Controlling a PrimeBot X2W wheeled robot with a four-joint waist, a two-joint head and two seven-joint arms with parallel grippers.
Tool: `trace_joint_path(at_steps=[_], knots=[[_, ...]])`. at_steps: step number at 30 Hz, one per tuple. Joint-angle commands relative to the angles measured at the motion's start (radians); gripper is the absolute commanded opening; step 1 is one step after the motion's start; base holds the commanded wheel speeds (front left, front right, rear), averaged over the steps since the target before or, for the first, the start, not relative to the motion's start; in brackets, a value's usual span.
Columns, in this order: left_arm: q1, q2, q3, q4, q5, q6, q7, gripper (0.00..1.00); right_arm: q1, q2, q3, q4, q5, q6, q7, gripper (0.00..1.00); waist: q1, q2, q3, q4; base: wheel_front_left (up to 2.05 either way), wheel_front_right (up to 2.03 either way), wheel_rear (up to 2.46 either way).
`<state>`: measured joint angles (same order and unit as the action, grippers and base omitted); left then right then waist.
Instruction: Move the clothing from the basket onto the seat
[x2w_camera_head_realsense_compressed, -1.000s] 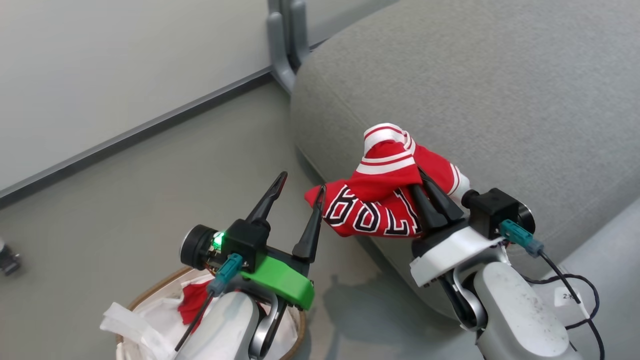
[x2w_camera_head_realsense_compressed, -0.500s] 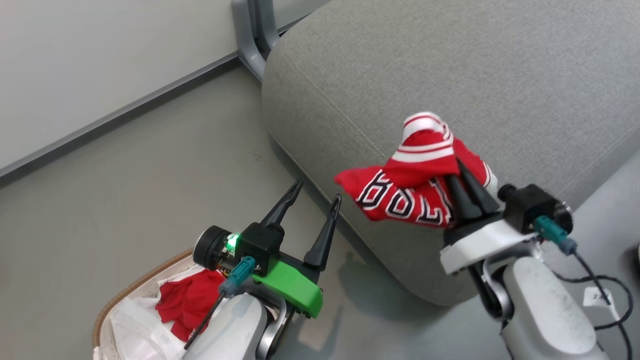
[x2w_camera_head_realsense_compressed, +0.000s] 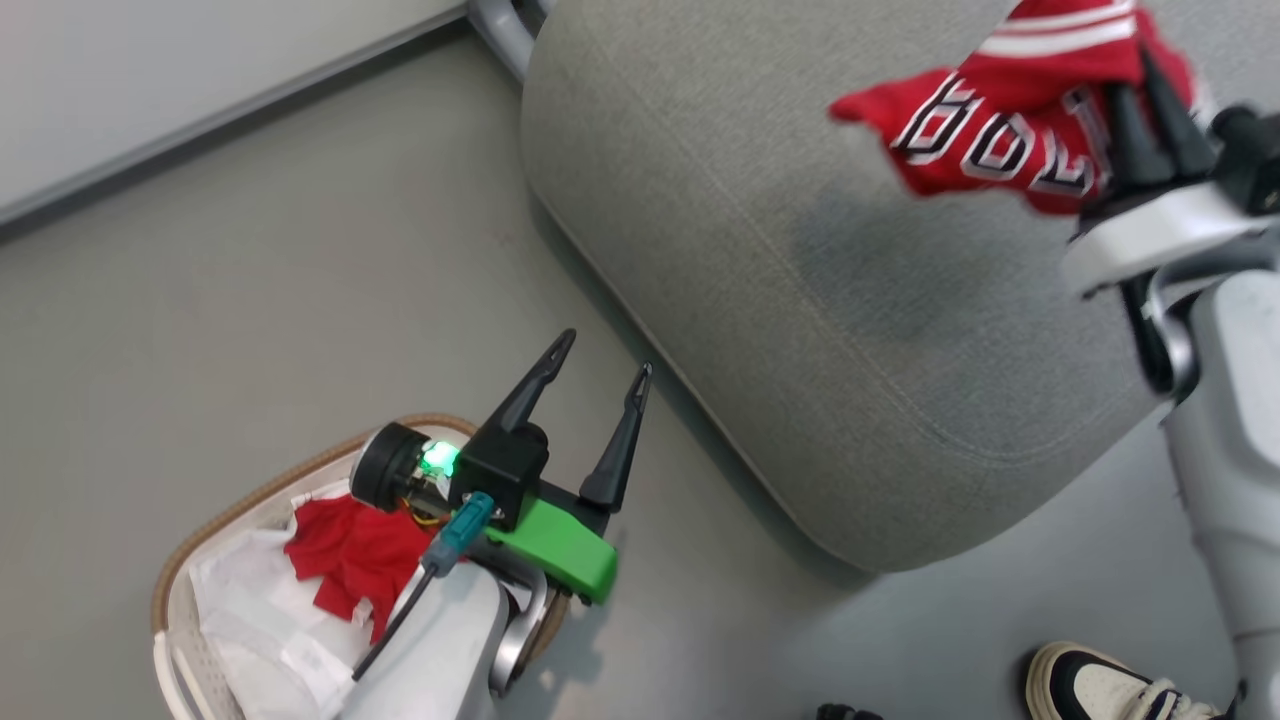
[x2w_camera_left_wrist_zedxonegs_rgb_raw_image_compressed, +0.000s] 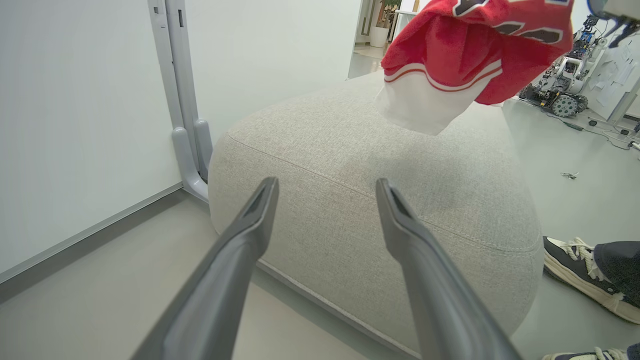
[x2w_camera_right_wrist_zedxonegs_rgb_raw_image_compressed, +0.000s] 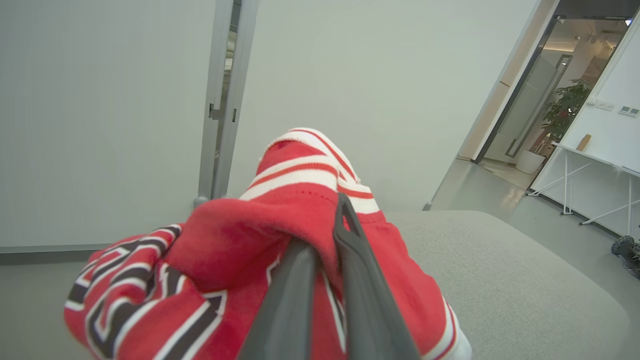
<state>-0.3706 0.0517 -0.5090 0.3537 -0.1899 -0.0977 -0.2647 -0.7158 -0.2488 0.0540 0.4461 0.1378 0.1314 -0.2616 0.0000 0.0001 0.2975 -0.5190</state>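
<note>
One red piece of clothing (x2w_camera_head_realsense_compressed: 1000, 130) with white stripes and dark lettering hangs bunched above the grey seat (x2w_camera_head_realsense_compressed: 800, 350), clear of the fabric. My right gripper (x2w_camera_head_realsense_compressed: 1130, 70) is shut on it at the upper right. In the right wrist view the clothing (x2w_camera_right_wrist_zedxonegs_rgb_raw_image_compressed: 225, 250) wraps my right gripper (x2w_camera_right_wrist_zedxonegs_rgb_raw_image_compressed: 322, 225), with the seat (x2w_camera_right_wrist_zedxonegs_rgb_raw_image_compressed: 500, 280) below. A second red garment (x2w_camera_head_realsense_compressed: 345, 555) lies in the basket (x2w_camera_head_realsense_compressed: 420, 420) at the lower left. My left gripper (x2w_camera_head_realsense_compressed: 607, 352) stands open and empty over the basket's far side. The left wrist view has the left gripper (x2w_camera_left_wrist_zedxonegs_rgb_raw_image_compressed: 326, 182) facing the seat (x2w_camera_left_wrist_zedxonegs_rgb_raw_image_compressed: 350, 200), the clothing (x2w_camera_left_wrist_zedxonegs_rgb_raw_image_compressed: 450, 50) hanging above.
A white cloth liner (x2w_camera_head_realsense_compressed: 250, 620) lies crumpled in the basket. A person's shoe (x2w_camera_head_realsense_compressed: 1090, 685) stands on the floor beside the seat's near right corner, the same shoe (x2w_camera_left_wrist_zedxonegs_rgb_raw_image_compressed: 580, 270) at right. A grey post foot (x2w_camera_left_wrist_zedxonegs_rgb_raw_image_compressed: 187, 145) meets the wall behind the seat.
The head camera has shifted. Relative to the seat, my right gripper has carried the clothing from the seat's near edge up and further over its top. The left gripper stays open.
</note>
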Motion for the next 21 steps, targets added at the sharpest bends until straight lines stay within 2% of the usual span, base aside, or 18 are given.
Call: trace_joint_path(at_steps=[1, 13, 18, 21], knots=[[-0.024, 0.015, 0.009, -0.004, 0.01, -0.006, 0.001, 1.0, -0.041, -0.019, -0.016, 0.023, -0.017, -0.001, -0.005, 0.0, 0.0, -0.0001, 0.079, 0.053, 0.0, 0.0, 0.0], [-0.115, 0.028, 0.04, -0.032, 0.053, -0.021, 0.001, 1.0, -0.28, -0.136, -0.192, 0.242, -0.164, -0.001, -0.005, 0.0, 0.0, -0.0001, 0.258, 0.178, 0.0, 0.0, 0.0], [-0.142, 0.028, 0.044, -0.04, 0.061, -0.024, 0.001, 1.0, -0.35, -0.162, -0.302, 0.321, -0.236, -0.001, -0.005, 0.0, 0.0, -0.0001, 0.314, 0.223, 0.0, 0.0, 0.0], [-0.157, 0.03, 0.05, -0.042, 0.068, -0.025, 0.001, 1.0, -0.37, -0.155, -0.351, 0.352, -0.281, -0.001, -0.005, 0.0, 0.0, -0.0001, 0.342, 0.246, 0.0, 0.0, 0.0]])
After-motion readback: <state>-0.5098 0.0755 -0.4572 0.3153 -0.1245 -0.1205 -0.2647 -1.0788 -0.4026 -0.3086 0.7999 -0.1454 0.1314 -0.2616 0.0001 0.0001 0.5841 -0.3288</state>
